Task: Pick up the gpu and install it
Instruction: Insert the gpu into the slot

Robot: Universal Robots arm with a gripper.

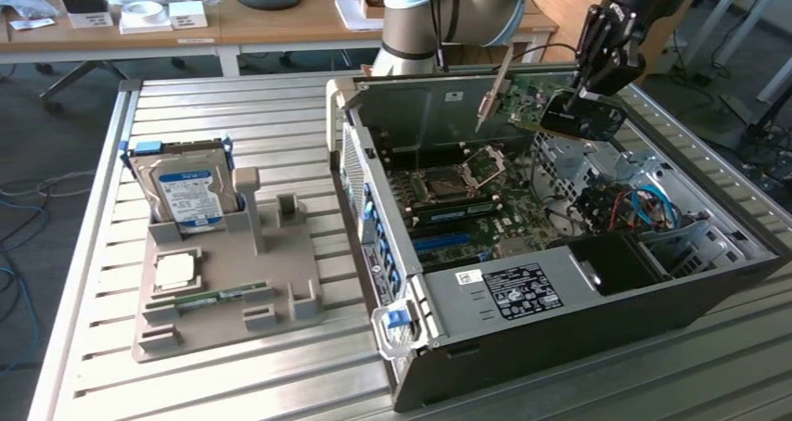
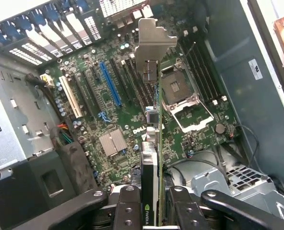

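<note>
The gpu (image 1: 530,98) hangs in the air over the open computer case (image 1: 581,296), near its back wall. It stands on edge, with its long silver bracket (image 1: 494,92) towards the exterior view's left. My gripper (image 1: 572,113) is shut on the card's black end. In the wrist view the gpu (image 2: 155,143) appears edge-on between my two black fingers (image 2: 127,208), and its bracket (image 2: 154,36) points away from the camera. Below it lies the green motherboard (image 2: 132,120) with a blue slot (image 2: 111,84) and several black slots beside it.
The case lies on its side on a slatted metal table (image 1: 223,106). On the exterior view's left, a grey holder (image 1: 229,324) carries a hard drive (image 1: 185,189), a CPU chip (image 1: 173,271) and a RAM stick (image 1: 221,298). The open CPU socket (image 2: 180,93) lies beside the card.
</note>
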